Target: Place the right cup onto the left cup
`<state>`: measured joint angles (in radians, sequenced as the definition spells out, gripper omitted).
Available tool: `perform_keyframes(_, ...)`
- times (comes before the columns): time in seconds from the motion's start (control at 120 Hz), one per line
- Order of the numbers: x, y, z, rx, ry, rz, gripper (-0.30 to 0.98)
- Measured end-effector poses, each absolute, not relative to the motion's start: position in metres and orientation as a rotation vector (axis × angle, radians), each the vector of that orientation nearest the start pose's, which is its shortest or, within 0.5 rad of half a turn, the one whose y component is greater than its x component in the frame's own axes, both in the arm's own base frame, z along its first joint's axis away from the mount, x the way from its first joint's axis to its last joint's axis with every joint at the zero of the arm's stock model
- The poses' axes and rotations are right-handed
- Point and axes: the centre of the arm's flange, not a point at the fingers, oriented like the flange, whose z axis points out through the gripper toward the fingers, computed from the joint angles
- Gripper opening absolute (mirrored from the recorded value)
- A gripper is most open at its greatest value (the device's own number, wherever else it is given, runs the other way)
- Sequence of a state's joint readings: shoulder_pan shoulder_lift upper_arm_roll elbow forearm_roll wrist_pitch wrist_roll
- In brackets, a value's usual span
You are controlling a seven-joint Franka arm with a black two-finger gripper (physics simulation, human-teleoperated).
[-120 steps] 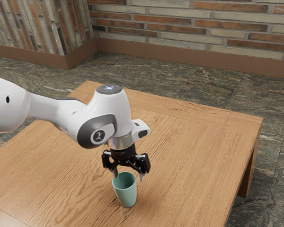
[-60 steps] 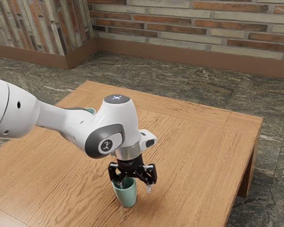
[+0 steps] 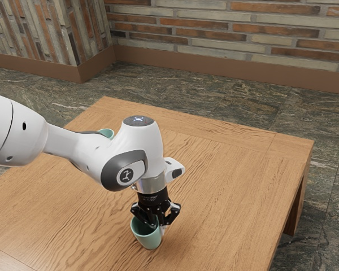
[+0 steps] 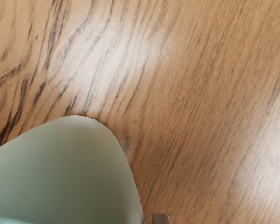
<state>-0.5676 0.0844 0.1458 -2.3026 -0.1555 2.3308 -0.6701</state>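
Observation:
My gripper (image 3: 157,226) is at the near pale green cup (image 3: 147,237) in the exterior view, with one finger inside the rim and the other outside, shut on the wall between them. This cup leans slightly on the table. In the wrist view its green side (image 4: 70,172) is large, with a fingertip (image 4: 161,219) close beside its wall. A second green cup (image 3: 106,133) is farther back, partly hidden behind the arm.
The wooden table (image 3: 231,180) lies under both cups. Its edge runs along the exterior view's right, with stone floor (image 3: 333,169) beyond. The arm stretches over the table from the exterior view's left.
My gripper first lowered over the near cup, then its fingers closed on the wall. The cup has shifted and tipped slightly toward the exterior view's left. More of the far cup came into view.

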Motion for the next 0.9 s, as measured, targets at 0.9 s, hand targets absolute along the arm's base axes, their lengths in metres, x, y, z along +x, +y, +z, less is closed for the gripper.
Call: perform_keyframes(0.9,0.621,0.009,0.473,-2.901,-1.048,0.11,-0.1)
